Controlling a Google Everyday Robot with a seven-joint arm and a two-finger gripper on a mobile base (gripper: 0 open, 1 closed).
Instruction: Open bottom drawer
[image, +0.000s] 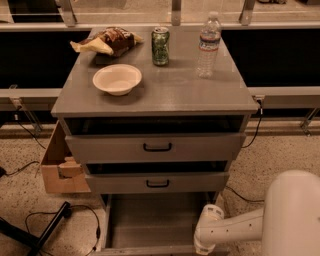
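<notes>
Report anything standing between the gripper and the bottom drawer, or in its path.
Nothing visible. The gripper sits at the bottom drawer's front right corner. The black stand leg lies on the floor to its left; floor ahead is unseen.

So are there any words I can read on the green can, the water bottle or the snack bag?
Green metal can: print too blurred to read.
Clear plastic water bottle: label too blurred to read.
Brown and yellow snack bag: print too blurred to read.
Grey bottom drawer: no text; the gripper sits low by its right front corner.
</notes>
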